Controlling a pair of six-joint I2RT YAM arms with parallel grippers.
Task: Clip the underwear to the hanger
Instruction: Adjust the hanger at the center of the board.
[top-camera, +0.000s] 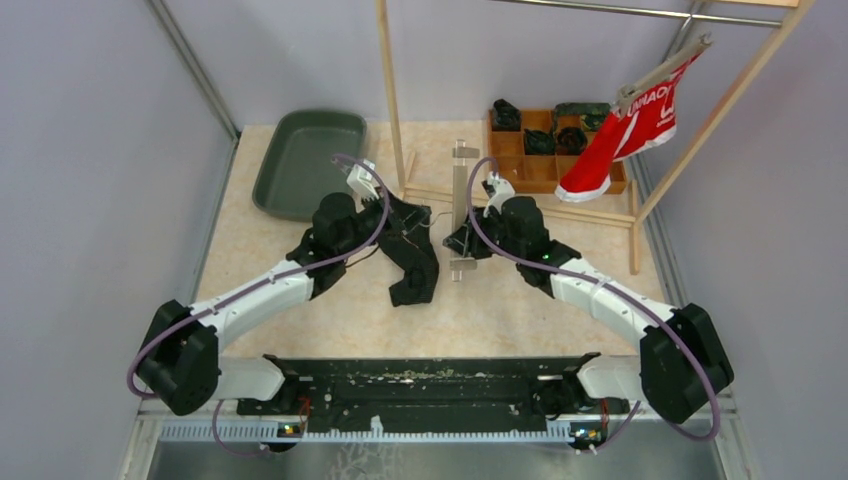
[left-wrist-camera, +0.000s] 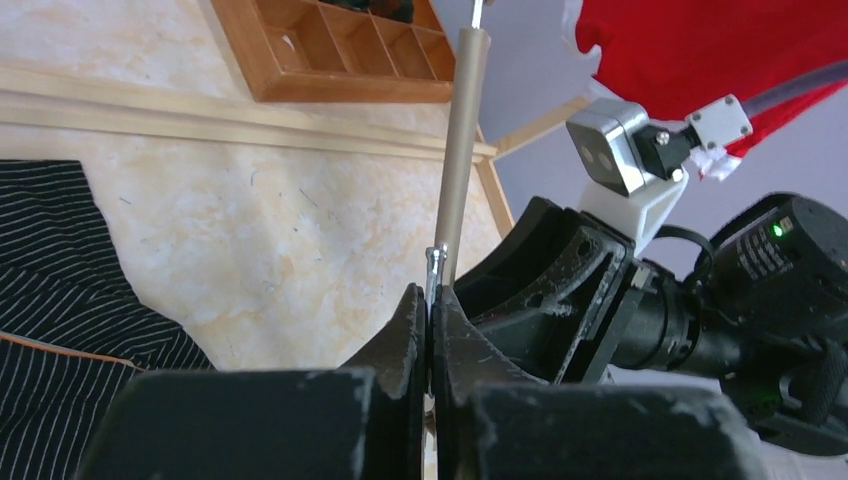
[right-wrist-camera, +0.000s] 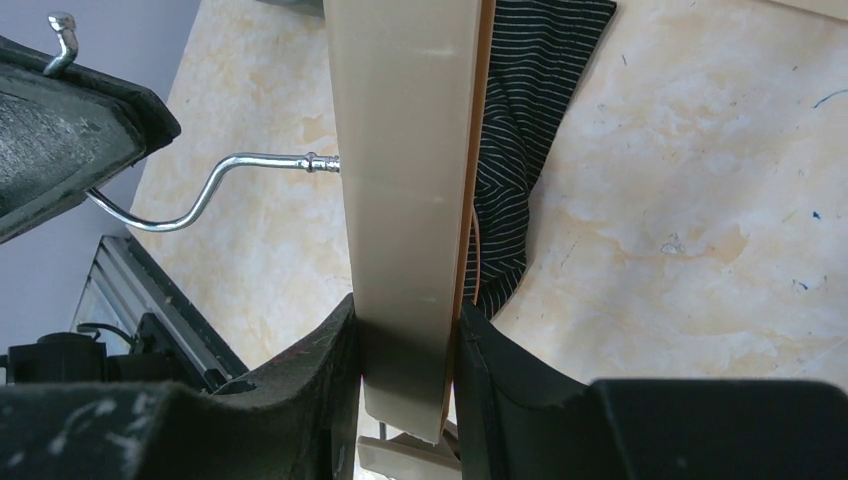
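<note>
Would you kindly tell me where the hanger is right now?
In the top view, the hanger sits mid-table, just right of the striped underwear. The right gripper clamps its bar and the left gripper pinches its metal hook.

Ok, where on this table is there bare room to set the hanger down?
Bare table: the near strip between the arm bases and the underwear; also left, in front of the tray. Crowded: the centre, where left gripper and right gripper both grip the hanger, and back right around the compartment box and rack.
</note>
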